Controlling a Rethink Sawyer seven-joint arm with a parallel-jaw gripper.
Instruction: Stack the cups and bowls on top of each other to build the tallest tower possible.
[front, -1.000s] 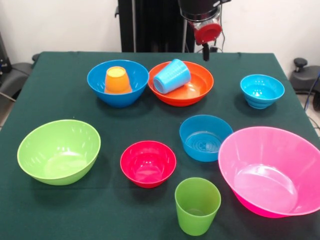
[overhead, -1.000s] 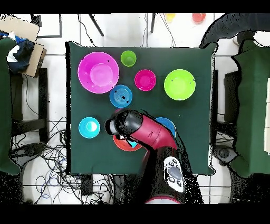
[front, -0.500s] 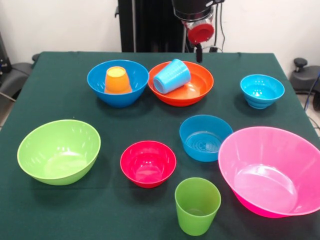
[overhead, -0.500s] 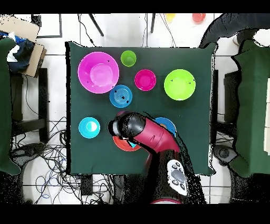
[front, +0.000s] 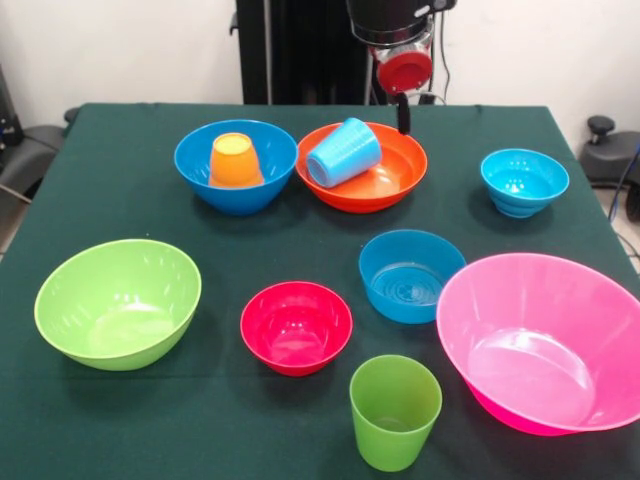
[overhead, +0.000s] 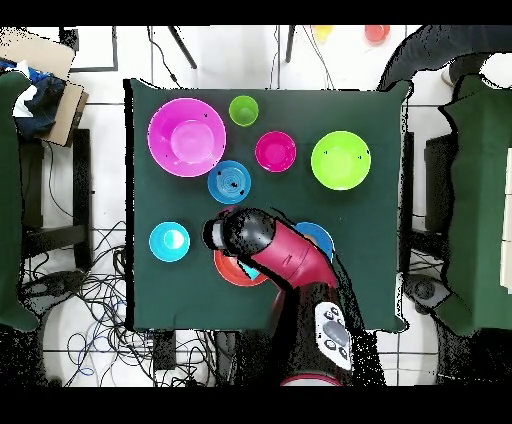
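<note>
My gripper (front: 403, 112) hangs above the far right rim of the wide orange bowl (front: 385, 185), touching nothing. A light blue cup (front: 343, 152) lies on its side in that bowl. To its left, an orange cup (front: 234, 160) stands upside down inside the large blue bowl (front: 262, 150). Loose on the green cloth are the small turquoise bowl (front: 524, 181), medium blue bowl (front: 411, 275), small red bowl (front: 296, 327), lime green bowl (front: 118, 302), large pink bowl (front: 545, 340) and an upright green cup (front: 394, 411). In the overhead view my arm (overhead: 275, 250) covers most of the orange bowl (overhead: 228, 270) and the large blue bowl (overhead: 322, 236).
The table (front: 120, 215) wears a dark green cloth. Cardboard boxes (overhead: 45, 85) sit beside it at one end and cables (overhead: 95, 290) trail over the floor. Other green-covered tables stand to the left and right in the overhead view.
The gripper shifted a little left over the orange bowl's far rim, then came slightly right. No cup or bowl has moved.
</note>
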